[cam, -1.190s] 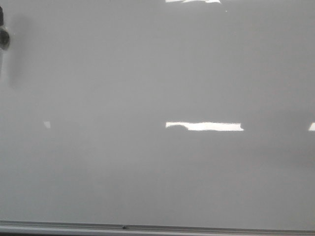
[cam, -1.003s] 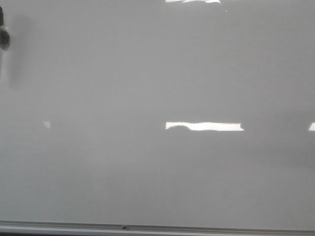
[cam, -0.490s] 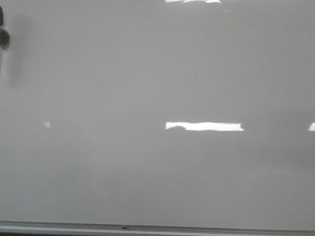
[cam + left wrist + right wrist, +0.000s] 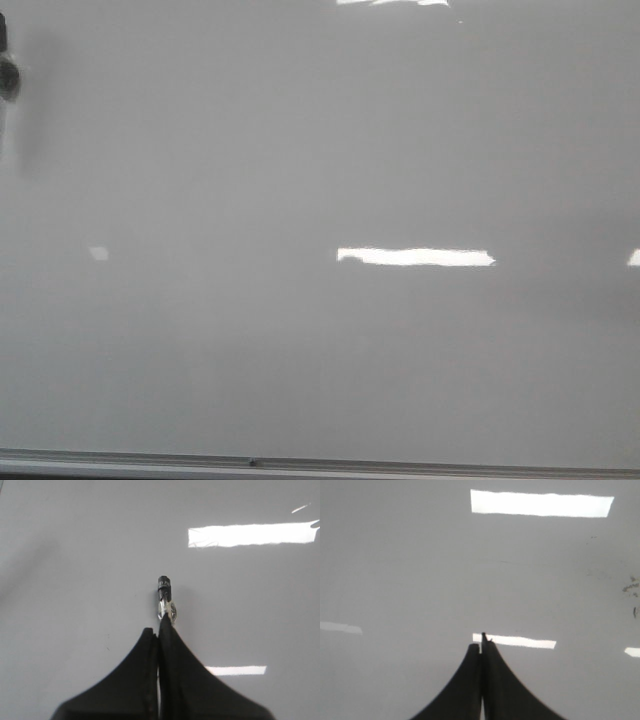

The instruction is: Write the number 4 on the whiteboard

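The whiteboard (image 4: 320, 350) fills the front view with no number 4 visible on it, while the left gripper (image 4: 159, 630) is clamped on a marker (image 4: 165, 597) above the board and the right gripper (image 4: 481, 647) is pressed together, holding nothing.

Whiteboard (image 4: 320, 340): glossy pale grey-white, unpatterned, crossed by bright white reflection bars; silver-grey metal frame strip along the near edge; a few faint dark specks on the surface in the right wrist view.
Left gripper (image 4: 159, 632): matte black fingers.
Marker (image 4: 164, 597): black tip section, clear translucent barrel with a pale glint.
Right gripper (image 4: 481, 647): matte black fingers.
Object at left edge (image 4: 8, 75), front view: black, rounded, with a soft dark grey shadow beside it.
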Controlling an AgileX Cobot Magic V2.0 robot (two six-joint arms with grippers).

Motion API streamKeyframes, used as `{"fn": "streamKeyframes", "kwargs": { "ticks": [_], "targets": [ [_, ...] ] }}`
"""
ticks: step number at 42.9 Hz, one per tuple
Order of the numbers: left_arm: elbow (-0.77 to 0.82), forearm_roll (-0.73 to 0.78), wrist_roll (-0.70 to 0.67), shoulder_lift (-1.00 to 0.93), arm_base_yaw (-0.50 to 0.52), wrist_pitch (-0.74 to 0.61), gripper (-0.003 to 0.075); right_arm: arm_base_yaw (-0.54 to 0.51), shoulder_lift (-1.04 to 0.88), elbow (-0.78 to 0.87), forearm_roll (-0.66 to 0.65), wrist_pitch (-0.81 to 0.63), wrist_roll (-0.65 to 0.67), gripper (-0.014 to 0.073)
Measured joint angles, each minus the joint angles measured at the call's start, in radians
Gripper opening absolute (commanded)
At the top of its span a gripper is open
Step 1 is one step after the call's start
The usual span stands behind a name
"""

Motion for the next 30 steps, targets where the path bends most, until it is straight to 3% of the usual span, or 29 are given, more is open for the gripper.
{"fn": "streamKeyframes", "kwargs": {
  "ticks": [10,23,30],
  "targets": [
    [-0.204,0.000,0.000,0.002,0.000,0.084,-0.0020,0.000,0.000,-0.216,0.000,0.190,0.000,-0.0069],
    [-0.543,0.000,0.000,0.171,0.000,0.435,-0.0020,0.000,0.173,-0.518,0.000,0.443,0.000,-0.0069],
    [-0.620,0.000,0.000,0.282,0.000,0.547,-0.0020,0.000,0.274,-0.597,0.000,0.552,0.000,-0.0069]
  ]
}}
